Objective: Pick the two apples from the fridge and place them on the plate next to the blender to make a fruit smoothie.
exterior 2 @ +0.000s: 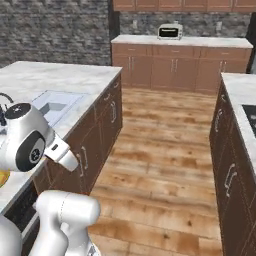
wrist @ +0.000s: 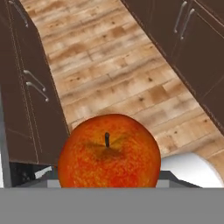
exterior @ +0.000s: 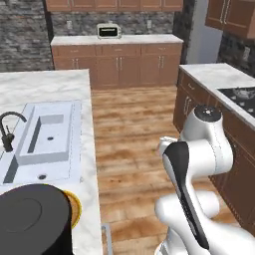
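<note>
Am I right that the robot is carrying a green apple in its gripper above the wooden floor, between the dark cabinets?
Not quite: the apple is bright red-orange, not green, as the hand view shows. The rest holds: it sits close before the hand camera, over the wooden floor, between the dark cabinets.

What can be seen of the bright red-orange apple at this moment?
The bright red-orange apple sits large and close at the bottom of the hand view, above the wooden floor between dark cabinet fronts. Its round skin is mottled red over orange-yellow, with a short dark stem in a shaded dimple facing the camera. Its lower part is cut off, so the fingertips' contact cannot be seen.
</note>
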Controlling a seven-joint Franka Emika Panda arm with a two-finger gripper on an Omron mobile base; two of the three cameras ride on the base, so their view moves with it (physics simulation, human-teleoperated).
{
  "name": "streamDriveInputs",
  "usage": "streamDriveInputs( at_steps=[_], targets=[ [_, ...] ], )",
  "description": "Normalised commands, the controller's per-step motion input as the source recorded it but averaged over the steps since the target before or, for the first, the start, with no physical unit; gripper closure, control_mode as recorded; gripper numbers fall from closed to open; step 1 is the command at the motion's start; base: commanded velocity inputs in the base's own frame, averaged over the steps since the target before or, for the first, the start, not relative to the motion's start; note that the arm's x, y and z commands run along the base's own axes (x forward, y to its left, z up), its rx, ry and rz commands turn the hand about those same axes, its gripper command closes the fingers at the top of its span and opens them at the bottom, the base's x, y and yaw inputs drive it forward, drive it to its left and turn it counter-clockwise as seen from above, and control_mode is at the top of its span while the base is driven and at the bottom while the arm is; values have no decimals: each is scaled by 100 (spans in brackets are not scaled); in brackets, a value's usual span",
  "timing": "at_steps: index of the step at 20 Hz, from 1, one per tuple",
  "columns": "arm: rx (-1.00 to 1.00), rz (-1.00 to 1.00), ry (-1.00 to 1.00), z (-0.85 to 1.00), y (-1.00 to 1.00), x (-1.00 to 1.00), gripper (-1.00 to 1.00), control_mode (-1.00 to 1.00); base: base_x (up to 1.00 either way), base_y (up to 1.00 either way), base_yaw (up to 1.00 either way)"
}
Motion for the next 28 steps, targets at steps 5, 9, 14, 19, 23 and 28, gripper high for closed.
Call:
streamDriveInputs(
  at_steps=[5,9,14,19,23,28],
  targets=[
    [0,0,0,0,0,0,100,100,-38,16,71],
    [0,0,0,0,0,0,100,100,-37,3,72],
    [0,0,0,0,0,0,100,100,7,0,71],
    [0,0,0,0,0,0,100,100,16,-2,72],
    [0,0,0,0,0,0,100,100,2,0,76],
    [0,0,0,0,0,0,100,100,48,-13,65]
  ],
)
